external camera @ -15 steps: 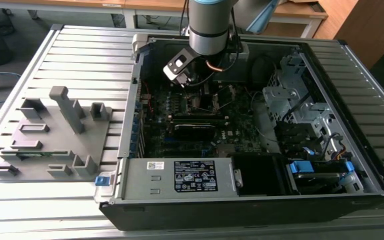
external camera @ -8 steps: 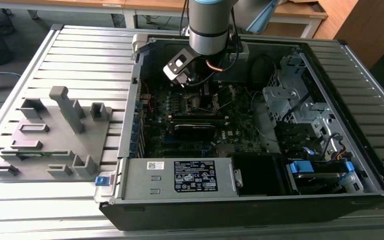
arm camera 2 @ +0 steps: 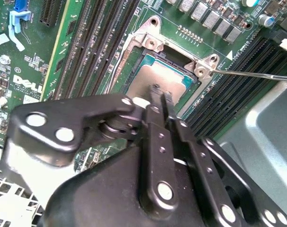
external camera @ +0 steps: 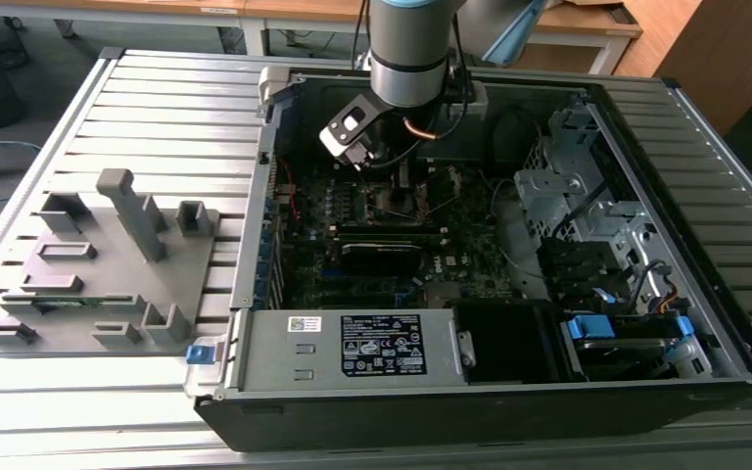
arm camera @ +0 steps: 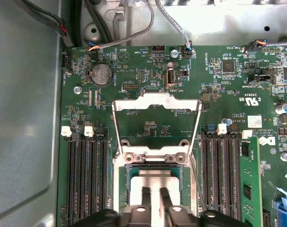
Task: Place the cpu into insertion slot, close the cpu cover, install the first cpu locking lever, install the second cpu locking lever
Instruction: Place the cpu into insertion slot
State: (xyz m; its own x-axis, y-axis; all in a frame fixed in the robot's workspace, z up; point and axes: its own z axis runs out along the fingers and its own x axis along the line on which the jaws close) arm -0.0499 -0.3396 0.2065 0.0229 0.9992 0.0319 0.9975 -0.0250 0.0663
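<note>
Skew is the risk: the pincer (arm camera: 155,191), closed to a sliver on nothing, hangs right over the cpu (arm camera: 155,176) lying in the insertion slot (arm camera: 128,184) beneath its tips, and an uneven press could tilt it, while the cpu cover (arm camera: 155,100) stands open just beyond.

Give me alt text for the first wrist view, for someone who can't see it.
The pincer hangs right over the cpu, which lies in the insertion slot on a green motherboard. The cpu cover is swung open, and dark memory slots flank the slot on both sides.
</note>
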